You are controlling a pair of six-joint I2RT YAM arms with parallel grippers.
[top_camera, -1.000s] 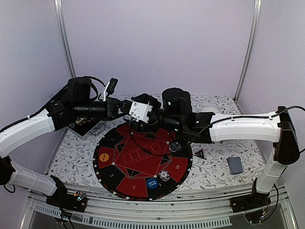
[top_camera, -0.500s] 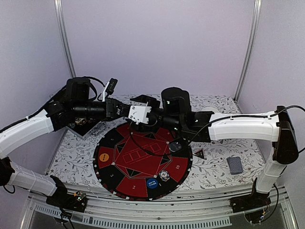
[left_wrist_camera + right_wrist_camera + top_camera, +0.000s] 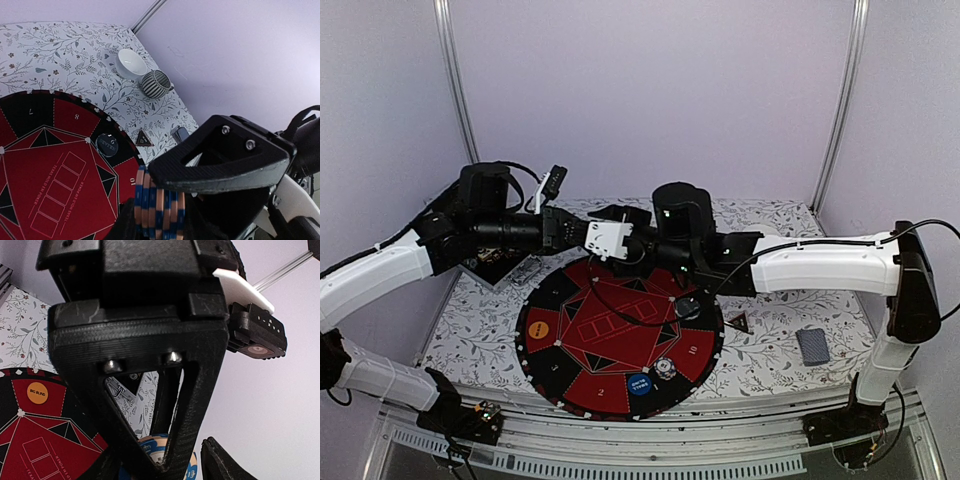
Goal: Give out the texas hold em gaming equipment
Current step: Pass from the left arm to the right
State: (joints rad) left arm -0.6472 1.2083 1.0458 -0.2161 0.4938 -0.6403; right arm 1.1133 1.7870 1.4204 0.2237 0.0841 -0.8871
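My left claw (image 3: 165, 227) is clamped on a stack of poker chips (image 3: 156, 202), banded orange, blue and white and held by the flat faces. It hangs in the air over the far left edge of the round red-and-black board (image 3: 620, 335). My right claw (image 3: 172, 467) has its nose right against that stack, and one chip shows low between its fingers. Its jaws stand about half open, but I cannot tell whether its pads touch the chips.

On the board, the orange button (image 3: 541, 326) lies at the left and the blue button (image 3: 639, 383) at the near edge. The triangle marker (image 3: 740, 322) is just off the right rim, and the deck of cards (image 3: 812, 346) is further right on the cloth. The white bowl (image 3: 131, 64) and ribbed cup (image 3: 156, 83) stand far back.

I judge this to be a hand-over: chips pass from left to right, to be set out at the seats. Next, my right pads need to sit squarely on the rims. My left should let go only when that hold is sure, or the stack will spill.
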